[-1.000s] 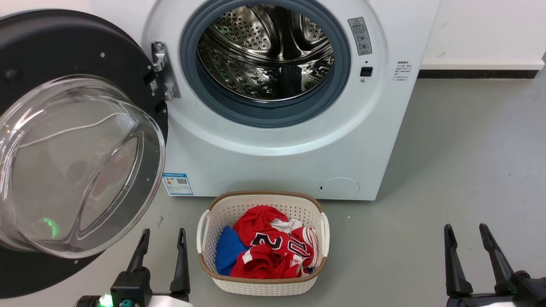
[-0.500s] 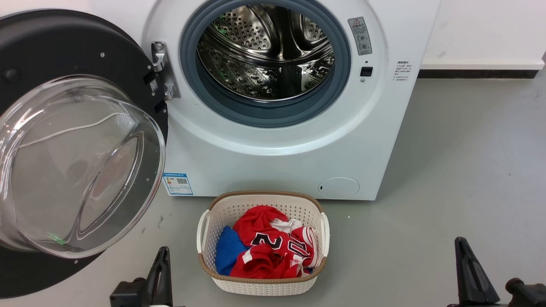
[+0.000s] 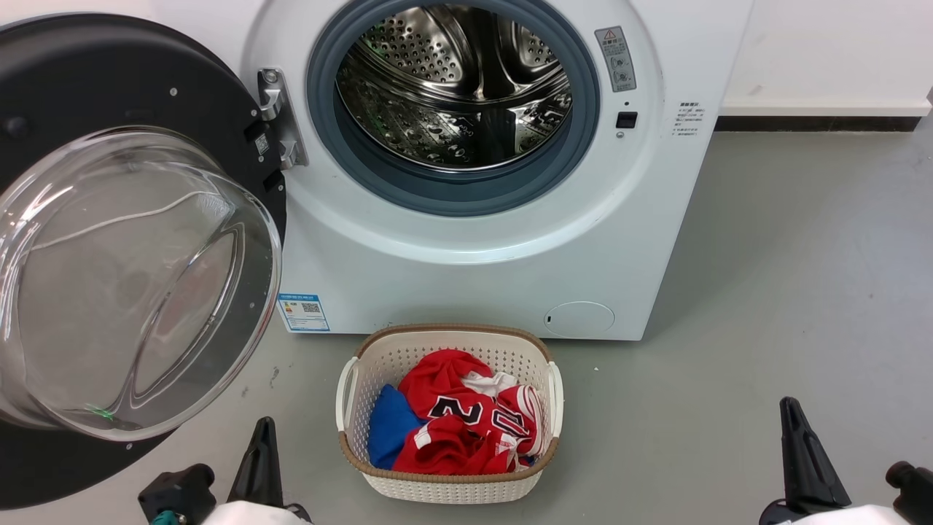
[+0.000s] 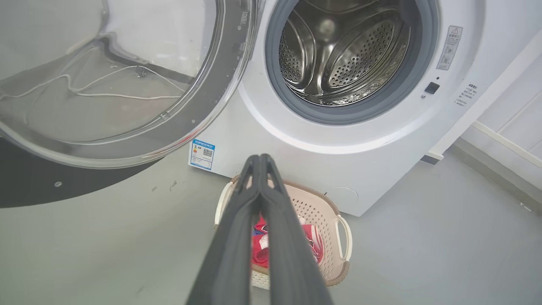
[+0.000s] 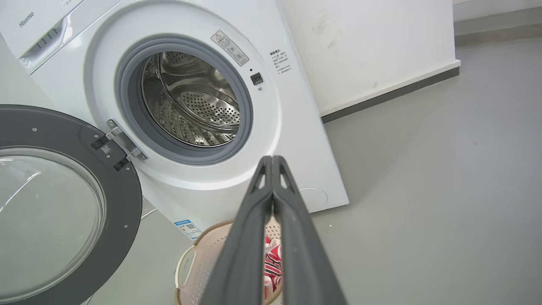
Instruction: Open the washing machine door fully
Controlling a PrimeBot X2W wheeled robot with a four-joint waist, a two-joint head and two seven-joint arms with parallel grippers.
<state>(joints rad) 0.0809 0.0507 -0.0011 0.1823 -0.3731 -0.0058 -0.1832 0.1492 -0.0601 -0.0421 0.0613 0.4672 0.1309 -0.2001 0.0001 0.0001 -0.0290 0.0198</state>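
The washing machine door [image 3: 131, 80], a big glossy black disc with a clear glass bowl [image 3: 124, 284], stands swung wide to the left on its metal hinge [image 3: 273, 109]. The steel drum [image 3: 459, 87] lies exposed. My left gripper [image 3: 264, 424] is held well above the floor, below the door's lower right edge and apart from it; in the left wrist view its fingertips [image 4: 259, 157] meet, shut on nothing. My right gripper [image 3: 789, 405] hovers over the floor at the lower right, far from the door, its tips [image 5: 271, 159] closed together. The door [image 5: 127, 199] shows at left in the right wrist view.
A white laundry basket [image 3: 448, 332] with red and blue clothes sits on the grey floor before the machine, between my grippers. A small round white flap [image 3: 579, 319] is low on the machine's front. A white wall with a dark skirting [image 3: 816, 125] runs behind on the right.
Both grippers went from open to shut and sank lower toward the bottom edge of the head view. The door has stayed where it was.
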